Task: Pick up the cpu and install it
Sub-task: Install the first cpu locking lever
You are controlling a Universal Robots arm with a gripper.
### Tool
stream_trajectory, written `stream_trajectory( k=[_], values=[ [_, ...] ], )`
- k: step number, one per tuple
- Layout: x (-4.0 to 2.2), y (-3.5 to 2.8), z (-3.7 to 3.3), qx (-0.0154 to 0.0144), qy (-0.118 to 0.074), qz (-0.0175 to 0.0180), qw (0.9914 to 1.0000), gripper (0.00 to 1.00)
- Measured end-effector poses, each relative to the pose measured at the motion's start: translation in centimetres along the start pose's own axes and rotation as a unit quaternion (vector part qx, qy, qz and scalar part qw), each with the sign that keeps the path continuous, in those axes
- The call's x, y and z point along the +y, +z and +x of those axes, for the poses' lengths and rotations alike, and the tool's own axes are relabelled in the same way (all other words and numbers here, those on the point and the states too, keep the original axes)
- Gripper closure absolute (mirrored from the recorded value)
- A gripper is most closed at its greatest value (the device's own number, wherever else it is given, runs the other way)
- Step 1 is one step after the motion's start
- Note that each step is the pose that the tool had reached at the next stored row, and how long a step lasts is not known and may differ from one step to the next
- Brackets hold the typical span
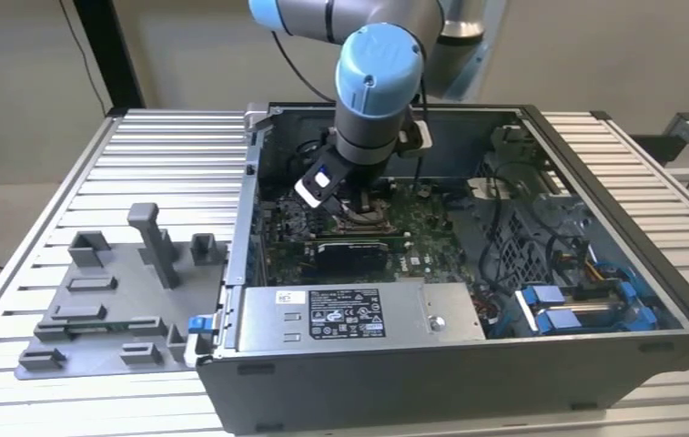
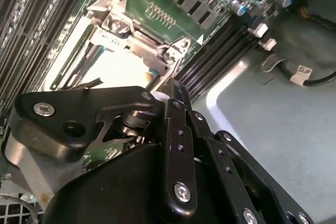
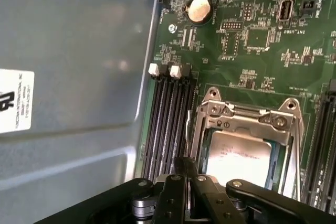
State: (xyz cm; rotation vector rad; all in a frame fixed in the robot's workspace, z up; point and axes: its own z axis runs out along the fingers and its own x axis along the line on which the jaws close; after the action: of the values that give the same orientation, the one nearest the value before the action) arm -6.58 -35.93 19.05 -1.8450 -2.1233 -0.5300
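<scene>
The arm (image 1: 375,73) is being held down inside the open computer case (image 1: 466,273), which is standing on the slatted table (image 1: 137,164). The pincer (image 1: 362,202) is being kept low over the motherboard (image 3: 247,35), just above the socket frame (image 3: 247,121). In the first wrist view the cpu (image 3: 239,156) is being shown lying flat inside that frame, its pale silver top facing up, with the frame's metal bracket crossing its far edge. The cpu appears to be seated in the socket, though its near edge is being covered by the black linkage of the pincer (image 3: 194,198), so this cannot be told for certain. In the second wrist view the frame (image 2: 131,30) is being seen past the pincer's black links (image 2: 173,145), and a bright glare is being thrown over its centre. The pincer is being kept shut, and nothing is being gripped. Rows of dark memory slots (image 3: 165,124) are being seen just beside the frame. A grey fixture (image 1: 114,291) is resting on the table, well apart from the pincer, on the exterior view's left of the case.
</scene>
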Motion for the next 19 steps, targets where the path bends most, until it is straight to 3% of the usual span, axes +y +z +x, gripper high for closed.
stream_trajectory(
  k=[6, 19],
  values=[
    [0.88, 0.34, -0.10, -0.0001, 0.000, 0.0000, 1.00000, 1.00],
    [2.17, 0.70, -0.12, 0.0001, 0.000, -0.0001, 1.00000, 1.00]
  ],
)
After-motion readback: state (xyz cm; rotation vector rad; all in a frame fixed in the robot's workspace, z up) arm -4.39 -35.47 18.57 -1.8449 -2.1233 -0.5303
